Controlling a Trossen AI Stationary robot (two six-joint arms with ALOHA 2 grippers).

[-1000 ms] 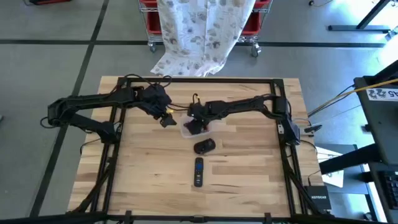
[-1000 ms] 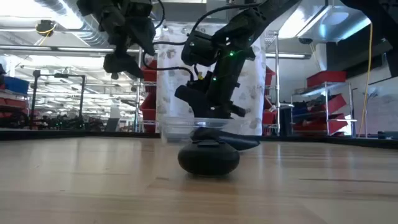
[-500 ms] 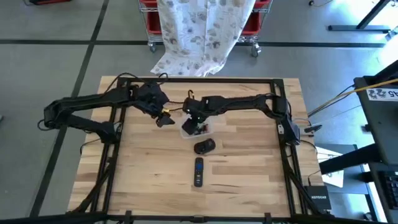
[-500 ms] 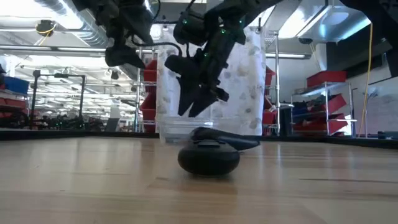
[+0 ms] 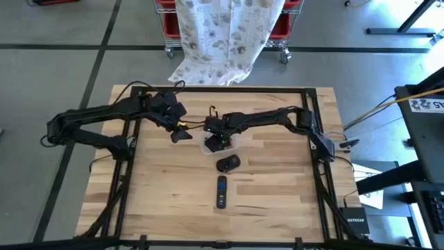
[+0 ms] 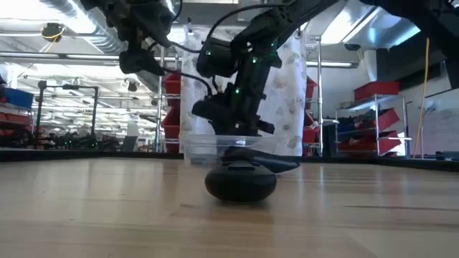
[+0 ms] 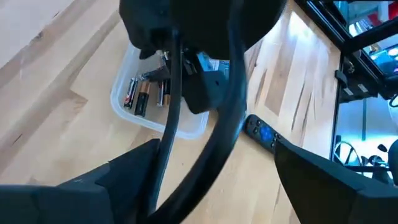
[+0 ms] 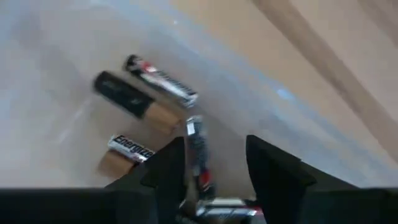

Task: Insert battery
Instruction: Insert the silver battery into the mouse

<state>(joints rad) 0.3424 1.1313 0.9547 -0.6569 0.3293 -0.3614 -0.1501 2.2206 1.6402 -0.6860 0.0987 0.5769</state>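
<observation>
- The desk (image 5: 159, 194) is pale planked wood with a dark tube frame round its edge.
- A clear, shallow plastic tray (image 7: 127, 84) with rounded corners sits near the desk's middle; through its walls the grain shows.
- The batteries (image 8: 146, 93), slim cylinders with black, copper and silver wraps, lie loose on the tray's floor, some touching.
- The right gripper (image 8: 208, 177) is lowered into the tray, jaws apart, with one battery standing between the two dark fingers; whether they press it cannot be told.
- The left gripper (image 5: 182, 133) hangs above the desk just beside the tray; its jaws are spread wide and hold nothing.
- The high view shows a black oblong remote (image 5: 221, 192) with a blue patch, lying flat nearer the front edge, and a rounded black cover piece (image 5: 227, 164) between it and the tray.
- The low view shows that piece as a smooth dark dome (image 6: 240, 183) resting on the wood, in front of the tray.
- Only the right wrist view makes the battery labels legible.
</observation>
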